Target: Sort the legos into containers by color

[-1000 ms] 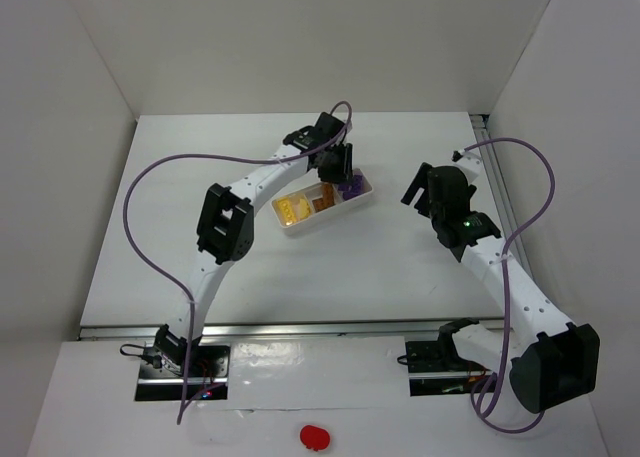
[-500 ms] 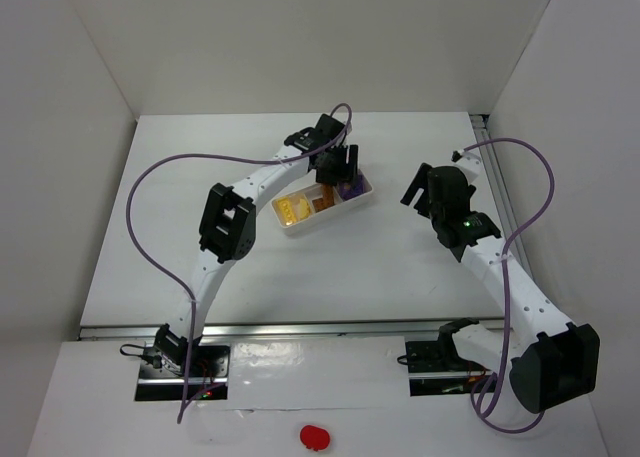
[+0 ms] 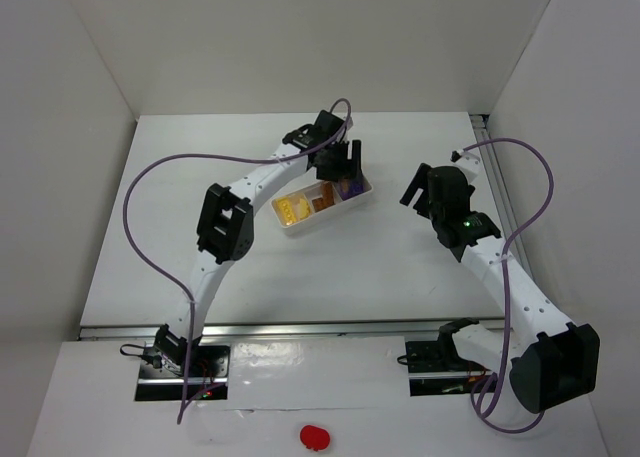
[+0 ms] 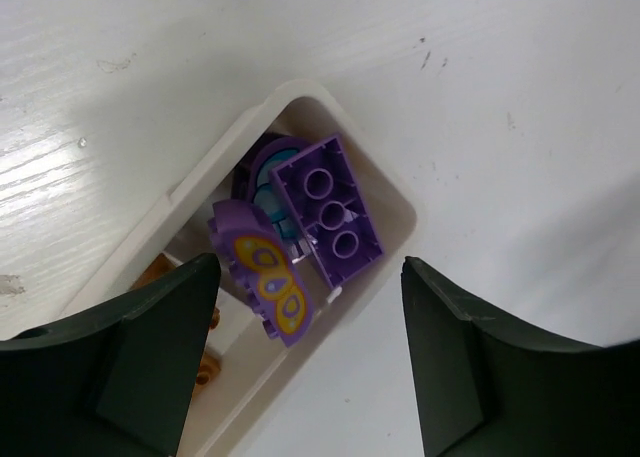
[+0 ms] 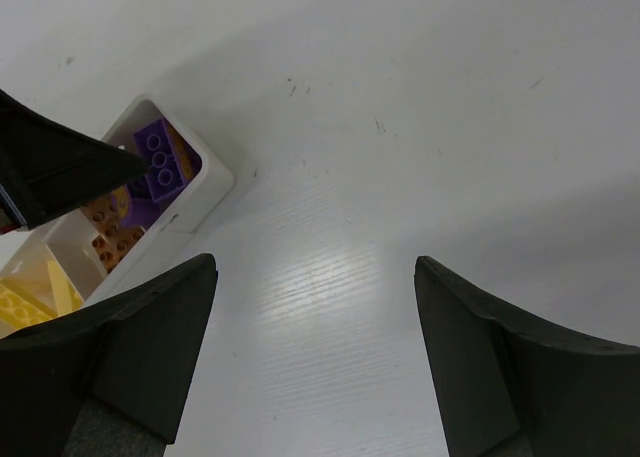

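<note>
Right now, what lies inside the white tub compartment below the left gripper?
A purple studded brick and a purple yellow-printed piece; beneath, a round purple piece, mostly covered.

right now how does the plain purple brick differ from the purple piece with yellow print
Colour: the plain purple brick is one shade; the printed purple piece bears yellow ovals. Shape: the brick is a rectangle with three rings; the piece has a notched edge. Both lie in one container compartment.

The left arm (image 3: 225,222) reaches far forward, elbow bent, and the left end effector (image 3: 343,165) points down with its fingers spread wide. The right arm (image 3: 500,267) angles forward and leftward; the right end effector (image 3: 424,191) is likewise spread wide.
</note>
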